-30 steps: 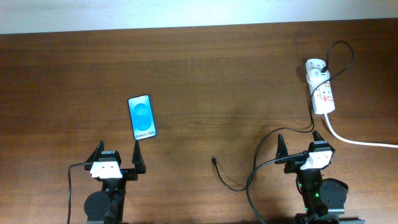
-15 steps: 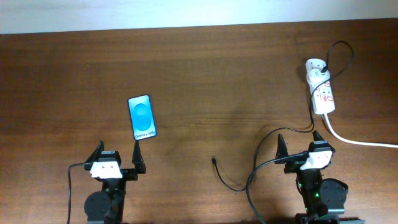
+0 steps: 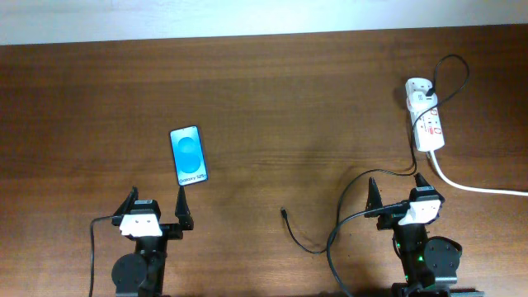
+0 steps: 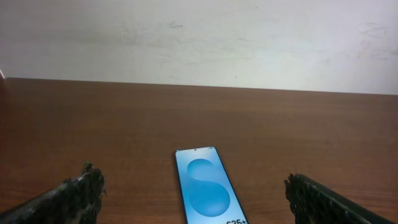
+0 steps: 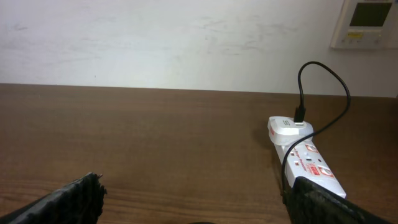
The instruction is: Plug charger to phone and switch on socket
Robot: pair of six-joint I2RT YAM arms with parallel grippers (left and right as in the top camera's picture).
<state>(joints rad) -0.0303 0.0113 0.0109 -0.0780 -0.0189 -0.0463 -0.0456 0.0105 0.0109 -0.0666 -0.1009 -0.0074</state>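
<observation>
Left fingers (image 3: 183,216): spread wide, holding nothing, high over the near edge of the table (image 3: 272,99). In the left wrist view the two dark tips (image 4: 74,196) stand at either side of the frame.

Right fingers (image 3: 372,198): also spread wide and holding nothing, at the near edge on the right. In the right wrist view both tips (image 5: 68,199) sit low in the corners.

Phone (image 3: 189,156): flat on the table, screen up and lit blue, just beyond the left fingers and centred between them in the left wrist view (image 4: 204,193).

Charger cable (image 3: 307,245): thin and black. Its loose tip (image 3: 283,212) lies on bare wood between the two arms, well apart from the phone. The cable curves past the right fingers, runs up to the power strip and loops above it (image 5: 345,106) into the plug at the far end.

Power strip (image 3: 426,124): white with red markings, lying lengthwise at the far right, beyond the right fingers (image 5: 305,155). Switch position cannot be read.

White cord (image 3: 470,186): thick, leaves the strip's near end toward the right edge.

Wall panel (image 5: 367,22): pale, upper right of the right wrist view.
</observation>
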